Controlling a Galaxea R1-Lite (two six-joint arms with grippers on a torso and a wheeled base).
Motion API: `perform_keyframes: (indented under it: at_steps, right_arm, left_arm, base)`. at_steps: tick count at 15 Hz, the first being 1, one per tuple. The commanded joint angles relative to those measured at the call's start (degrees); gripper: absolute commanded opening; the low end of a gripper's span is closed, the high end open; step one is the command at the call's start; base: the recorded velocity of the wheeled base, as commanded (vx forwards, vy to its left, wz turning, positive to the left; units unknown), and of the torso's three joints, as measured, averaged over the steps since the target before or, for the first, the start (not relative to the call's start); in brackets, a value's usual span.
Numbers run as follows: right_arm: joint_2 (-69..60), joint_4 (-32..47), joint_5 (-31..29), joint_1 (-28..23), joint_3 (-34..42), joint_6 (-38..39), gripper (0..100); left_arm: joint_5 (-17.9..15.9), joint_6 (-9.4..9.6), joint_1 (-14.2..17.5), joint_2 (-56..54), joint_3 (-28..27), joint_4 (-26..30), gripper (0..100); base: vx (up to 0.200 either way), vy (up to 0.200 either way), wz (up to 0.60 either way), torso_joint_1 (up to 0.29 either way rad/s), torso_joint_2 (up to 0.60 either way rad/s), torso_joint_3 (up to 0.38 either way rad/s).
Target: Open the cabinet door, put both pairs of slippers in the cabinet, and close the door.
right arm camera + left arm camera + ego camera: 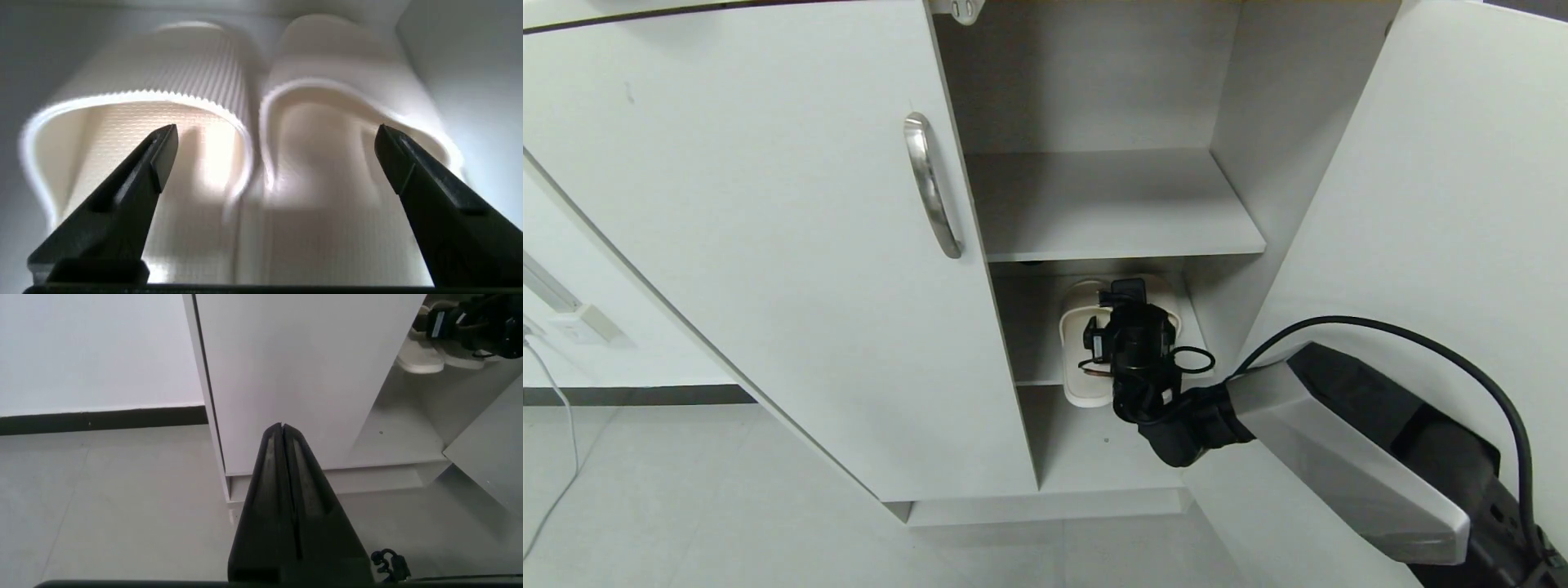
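A pair of white slippers (1076,351) lies side by side on the middle shelf (1031,327) of the white cabinet, toes pointing inward. My right gripper (1125,287) is inside that compartment, just over the slippers. In the right wrist view it (275,135) stands open, its fingers (122,204) spread to either side of the pair (245,90) and not closed on them. My left gripper (282,433) is shut and holds nothing, low above the floor in front of the cabinet. From there the slippers (423,359) show with the right gripper (470,327) above them.
The cabinet's right door (1445,204) is swung wide open beside my right arm. The left door (768,204) with its metal handle (931,188) is closed. The upper shelf (1111,204) and bottom compartment (1086,449) are bare. Grey floor (114,506) lies in front.
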Motion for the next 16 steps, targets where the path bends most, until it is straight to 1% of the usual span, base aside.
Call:
perform_keyframes:
  at_steps: [1, 6, 9, 11, 13, 16]
  right_arm:
    - [-5.08, -4.85, -0.10, 1.03, 7.71, -0.17, 100]
    - [-12.73, -13.38, -0.01, 4.64, 23.97, 0.18, 100]
    - [-15.36, -20.23, -0.01, 6.75, 34.95, 0.01, 100]
    - [-18.00, -21.20, 0.08, 8.33, 41.02, 0.01, 100]
    - [-18.62, -22.78, 0.08, 9.03, 43.66, 0.18, 100]
    - [-18.70, -24.01, 0.08, 9.21, 44.53, 0.18, 100]
  left_arm:
    - [0.00, 0.02, 0.00, 0.09, 0.00, -0.01, 0]
    - [-0.08, 0.11, 0.00, 0.09, 0.00, -0.01, 0]
    - [-0.08, 0.11, 0.00, 0.09, 0.00, -0.01, 0]
    - [-0.08, 0.11, 0.00, 0.09, 0.00, -0.01, 0]
    - [-0.08, 0.11, 0.00, 0.09, 0.00, -0.01, 0]
    - [-0.08, 0.02, 0.00, 0.09, 0.00, -0.01, 0]
  base:
    - [0.000, 0.000, 0.00, 0.000, 0.00, 0.000]
    - [0.000, 0.000, 0.00, 0.000, 0.00, 0.000]
    - [0.000, 0.000, 0.00, 0.000, 0.00, 0.000]
    - [0.000, 0.000, 0.00, 0.000, 0.00, 0.000]
    - [0.000, 0.000, 0.00, 0.000, 0.00, 0.000]
    - [0.000, 0.000, 0.00, 0.000, 0.00, 0.000]
